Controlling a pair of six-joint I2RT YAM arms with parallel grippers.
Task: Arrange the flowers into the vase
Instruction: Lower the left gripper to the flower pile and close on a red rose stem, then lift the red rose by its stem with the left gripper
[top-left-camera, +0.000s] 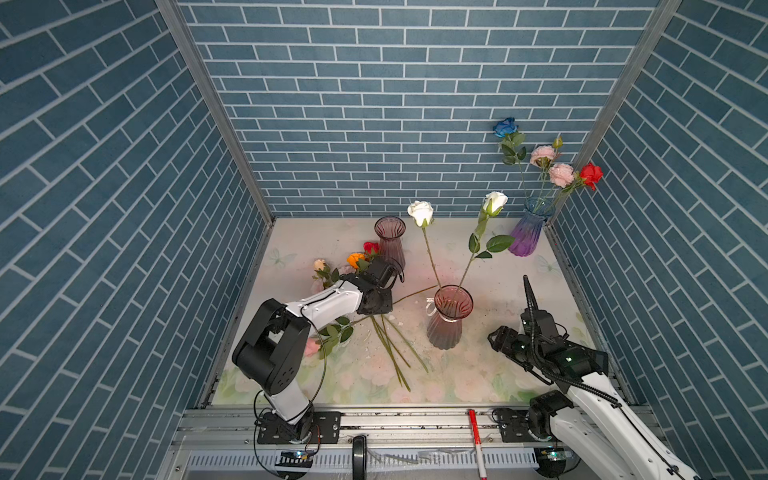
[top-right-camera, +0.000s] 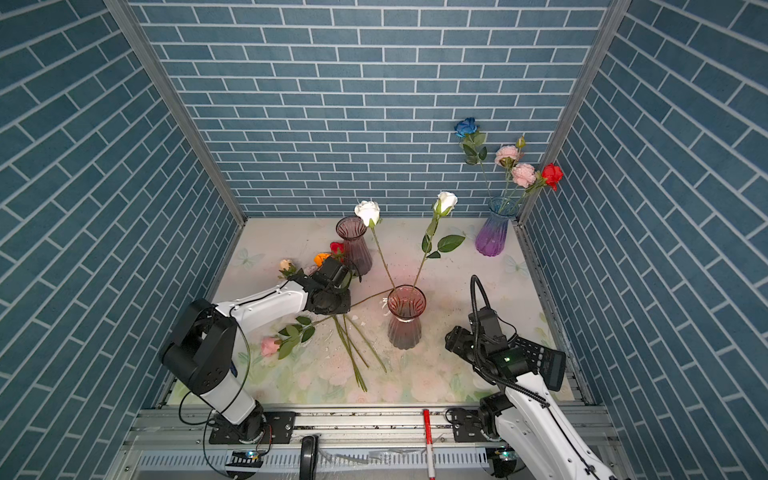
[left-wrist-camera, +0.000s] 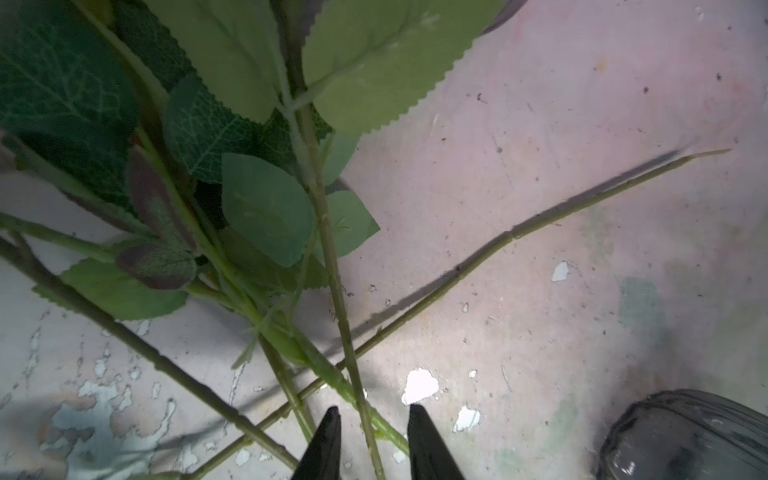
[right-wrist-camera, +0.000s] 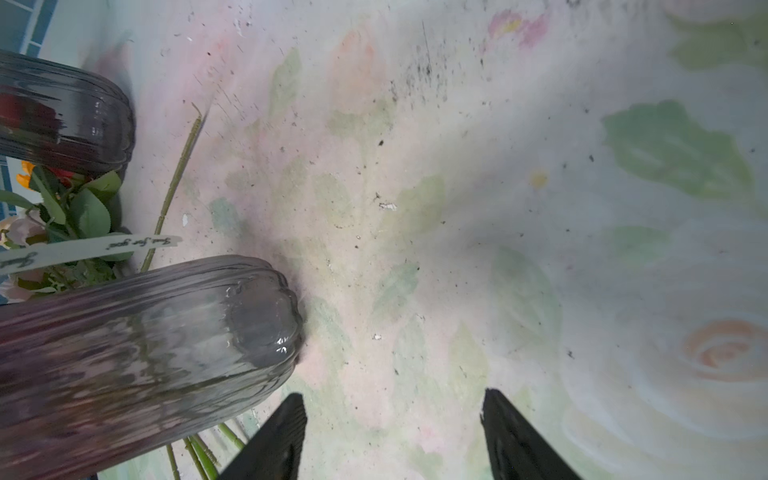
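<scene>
**Left gripper** (left-wrist-camera: 374, 409): the jaws stand narrowly apart, astride one thin stem (left-wrist-camera: 332, 266) that runs straight out from between them. A gap shows on each side of the stem, so no pinch is confirmed.

**Right gripper** (right-wrist-camera: 392, 395): the jaws are spread wide with nothing between them, and bare mat (right-wrist-camera: 457, 208) lies ahead.

**Task items:** the loose flowers (top-left-camera: 357, 259) lie heaped on the mat around and beyond the left jaws, with leaves bunched further out along the stem. Two white roses (top-left-camera: 419, 212) already stand in the middle vase (top-left-camera: 451, 320), which sits just to one side of the right jaws. An empty vase (top-left-camera: 390, 249) stands close past the left gripper.

**Hazards, in my judgement:**
- Several other stems cross just beyond the left fingertips. A closure here may catch a second stem, or a lift may drag tangled neighbours along.
- The leaves overlap, so a snag could twist the stem in the grip.
- A thin, smooth stem held well away from its bloom could pivot and let the bloom droop.
- A long stem swung toward the middle vase could strike the white roses or tip the vase.
</scene>
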